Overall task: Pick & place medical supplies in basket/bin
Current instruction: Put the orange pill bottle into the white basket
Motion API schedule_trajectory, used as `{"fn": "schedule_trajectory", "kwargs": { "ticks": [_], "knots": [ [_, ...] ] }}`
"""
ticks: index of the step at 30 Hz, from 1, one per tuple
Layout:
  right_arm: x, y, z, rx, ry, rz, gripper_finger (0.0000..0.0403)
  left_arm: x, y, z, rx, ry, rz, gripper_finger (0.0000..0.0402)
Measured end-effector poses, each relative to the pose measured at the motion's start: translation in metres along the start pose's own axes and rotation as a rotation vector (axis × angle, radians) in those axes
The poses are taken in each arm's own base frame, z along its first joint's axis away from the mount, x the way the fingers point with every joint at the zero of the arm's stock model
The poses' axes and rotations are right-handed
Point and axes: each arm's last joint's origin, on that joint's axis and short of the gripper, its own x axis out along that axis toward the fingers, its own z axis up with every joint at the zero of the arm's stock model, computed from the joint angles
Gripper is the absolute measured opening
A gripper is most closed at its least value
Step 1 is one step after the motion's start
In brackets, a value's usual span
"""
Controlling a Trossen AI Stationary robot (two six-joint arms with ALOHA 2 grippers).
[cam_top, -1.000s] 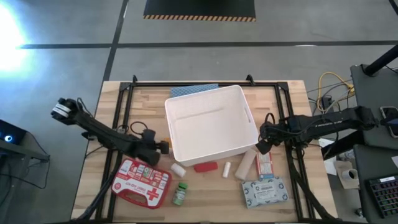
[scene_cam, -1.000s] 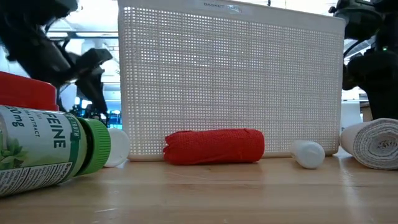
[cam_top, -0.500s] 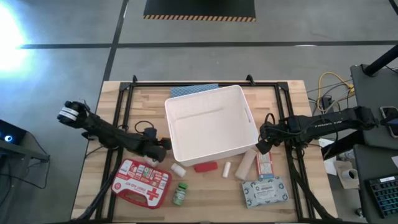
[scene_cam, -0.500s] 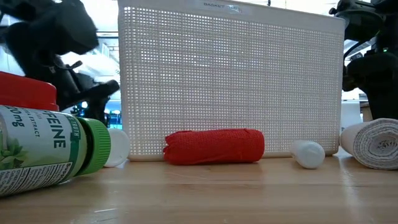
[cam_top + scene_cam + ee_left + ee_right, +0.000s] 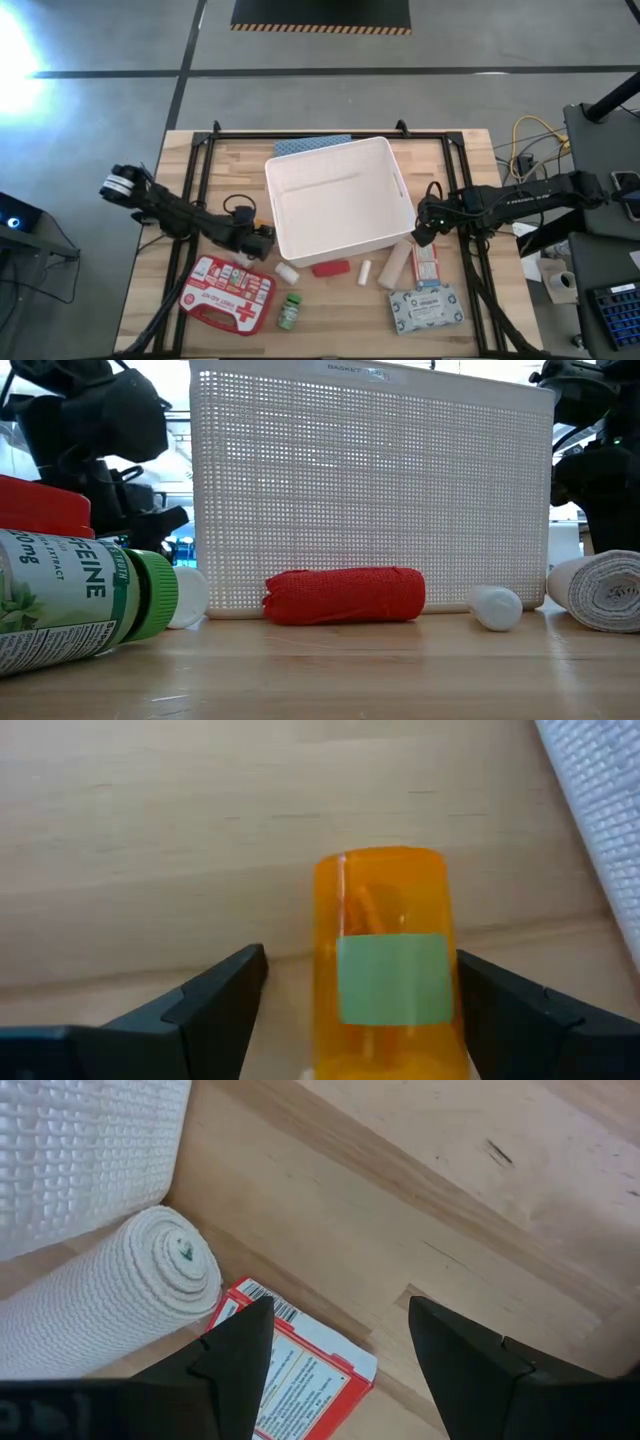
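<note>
My left gripper (image 5: 352, 1010) has its jaws spread wide on either side of an orange pill bottle (image 5: 385, 960) lying on the bench (image 5: 160, 270), not touching it, just beside the white bin (image 5: 340, 195) and its left wall. My right gripper (image 5: 335, 1350) also has its jaws apart, hanging over the red-white box (image 5: 295, 1380) and the white bandage roll (image 5: 110, 1295) by the bin's right near corner, gripping nothing. In front of the bin I see the red roll (image 5: 345, 596), a small white bottle (image 5: 497, 607), the green-capped bottle (image 5: 75, 600), the red first-aid case (image 5: 228, 293) and the pale patterned pack (image 5: 427, 307). The bin holds nothing.
</note>
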Motion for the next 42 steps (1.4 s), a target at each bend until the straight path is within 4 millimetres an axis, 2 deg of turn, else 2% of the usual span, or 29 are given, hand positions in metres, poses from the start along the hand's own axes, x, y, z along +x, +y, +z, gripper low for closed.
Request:
{"fn": "schedule_trajectory", "kwargs": {
  "ticks": [6,15,22,28,33,38,42],
  "knots": [
    [0.0,0.0,0.0,-0.001,0.0,0.0,0.0224,0.0,0.004,0.001,0.018,0.013,0.003,0.0263],
    [0.0,0.0,0.0,-0.008,-0.001,-0.002,0.0224,-0.001,0.004,0.003,0.045,0.016,0.008,0.0153],
    [0.0,0.0,0.0,-0.007,-0.013,-0.008,0.0224,-0.017,-0.003,0.01,0.046,0.014,-0.085,0.0164],
    [0.0,0.0,0.0,-0.004,-0.017,-0.009,0.0224,-0.046,-0.008,0.023,0.061,-0.009,-0.225,0.0165],
    [0.0,0.0,0.001,0.011,-0.018,-0.008,0.0224,-0.08,-0.009,0.041,0.033,-0.094,-0.344,0.0161],
    [0.0,0.0,0.001,0.013,-0.019,-0.006,0.0224,-0.12,-0.011,0.063,0.032,-0.26,-0.426,0.016],
    [0.0,0.0,0.001,0.013,-0.019,-0.007,0.0224,-0.159,-0.03,0.079,0.142,-0.385,-0.587,0.016]
  ]
}}
